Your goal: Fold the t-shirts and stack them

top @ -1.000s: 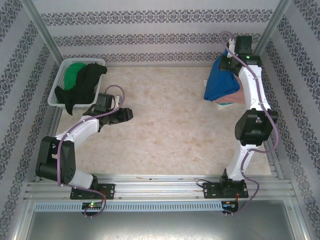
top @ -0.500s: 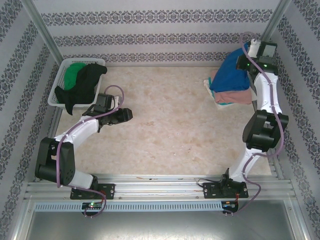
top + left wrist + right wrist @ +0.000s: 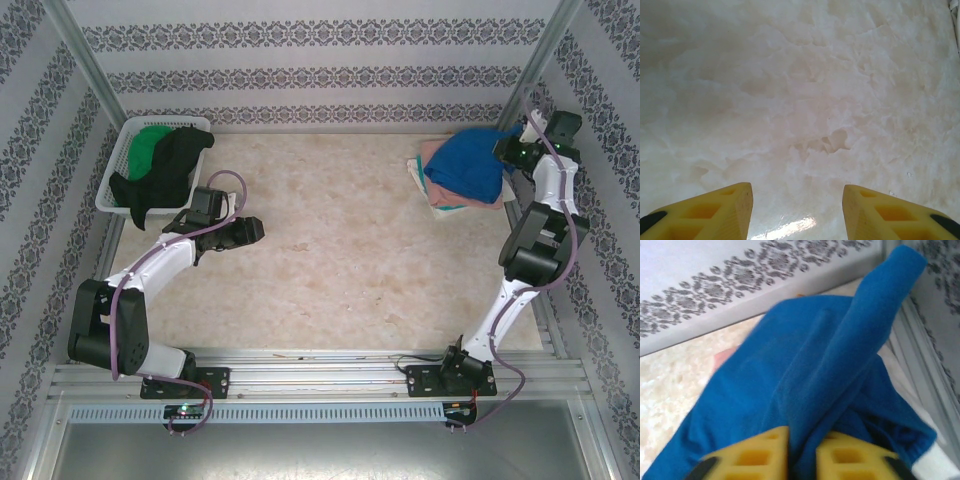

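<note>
The royal-blue t-shirt (image 3: pixel 465 168) lies bunched on a salmon-pink t-shirt (image 3: pixel 470 202) at the table's back right. My right gripper (image 3: pixel 512 152) is at the pile's right edge, by the wall. In the right wrist view its yellow fingers (image 3: pixel 757 455) loosen around a raised fold of the blue t-shirt (image 3: pixel 805 355), with the right gripper (image 3: pixel 802 442) opening. A black t-shirt (image 3: pixel 170 168) and a green t-shirt (image 3: pixel 150 143) fill the basket at the back left. My left gripper (image 3: pixel 255 230) hovers open over bare table, with nothing between the fingers of the left gripper (image 3: pixel 797 192).
The white slatted basket (image 3: pixel 112 180) stands against the left wall, just behind my left arm. Patterned walls close in the back and both sides. A metal corner post (image 3: pixel 530 80) rises next to my right wrist. Marble tabletop (image 3: pixel 340 250) spreads between the arms.
My right arm has swung right toward the corner and come down, laying the hanging blue t-shirt onto the pink one. My left arm has not moved.
</note>
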You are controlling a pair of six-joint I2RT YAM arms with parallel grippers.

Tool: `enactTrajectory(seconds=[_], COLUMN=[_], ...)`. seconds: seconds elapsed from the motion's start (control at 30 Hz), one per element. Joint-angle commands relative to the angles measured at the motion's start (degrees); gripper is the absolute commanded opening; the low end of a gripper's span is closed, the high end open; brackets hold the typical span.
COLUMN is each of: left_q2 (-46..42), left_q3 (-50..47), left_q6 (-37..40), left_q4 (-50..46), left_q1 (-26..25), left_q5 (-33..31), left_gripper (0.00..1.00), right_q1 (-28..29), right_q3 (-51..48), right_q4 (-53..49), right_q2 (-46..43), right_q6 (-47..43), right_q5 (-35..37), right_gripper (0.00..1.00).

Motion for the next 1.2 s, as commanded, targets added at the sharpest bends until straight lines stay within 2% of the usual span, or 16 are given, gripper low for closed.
enactTrajectory(seconds=[0.0,0.03,0.13,0.27,0.33,0.43,0.5,0.57,0.7,0.83,0.97,1.0,1.1,1.17], left_q2=[-1.28,-1.41,-2.33,-3.46,-3.79,-4.48,-4.52,-4.3,-3.74,-3.49,-2.88,-2.81,-3.11,-3.24], left_q3=[1.29,1.22,0.67,-0.21,-0.35,-0.77,-0.66,-0.29,-0.42,-1.93,-2.04,-1.96,-1.9,-1.77], left_q6=[1.22,1.22,1.06,1.03,1.09,0.95,1.16,1.49,2.16,1.92,2.18,2.26,2.36,2.23], left_q4=[-2.08,-2.09,-1.8,-1.03,-0.88,0.52,0.99,0.91,1.02,2.41,2.6,2.52,2.58,2.74], left_q1=[0.52,0.51,0.54,0.56,0.58,0.56,0.57,0.57,0.61,0.65,0.75,0.75,0.74,0.72], left_q5=[-0.65,-0.67,-0.49,-0.01,0.45,1.16,1.63,1.97,2.2,2.71,3.11,3.12,2.95,2.75], left_gripper=[0.51,0.51,0.51,0.52,0.52,0.52,0.52,0.52,0.53,0.53,0.53,0.53,0.53,0.53], right_q1=[0.28,0.62,2.44,5.74,7.73,12.87,16.92,20.82,25.15,26.94,27.47,27.55,27.75,28.0], right_q3=[0.95,0.62,-1.51,-6.03,-8.85,-15.67,-16.66,-14.79,-6.32,1.88,5.04,5.6,6.11,5.34], right_q4=[-3.75,-4.43,-5.77,-5.85,-6.08,-2.9,-2.74,-3.6,-8.38,-15.18,-17.11,-17.81,-19.19,-18.86], right_q2=[-1.96,-3.17,-7.34,-13.25,-16.45,-21.01,-21.07,-18.53,-9.77,-1.48,3.47,4.32,4.96,3.79], right_q6=[-0.11,-0.02,-1.09,-1.94,-1.37,-0.66,-0.42,-0.38,-1.87,-4.24,-6.69,-7.02,-7.64,-8.08], right_q5=[4.98,7.84,17.04,29.81,31.33,29.49,27.69,29.08,33.83,41.73,44.68,45.36,46.73,46.01], right_gripper=[0.45,0.51,0.79,0.9,0.9,0.89,0.89,0.88,0.84,0.82,0.8,0.79,0.65,0.52])
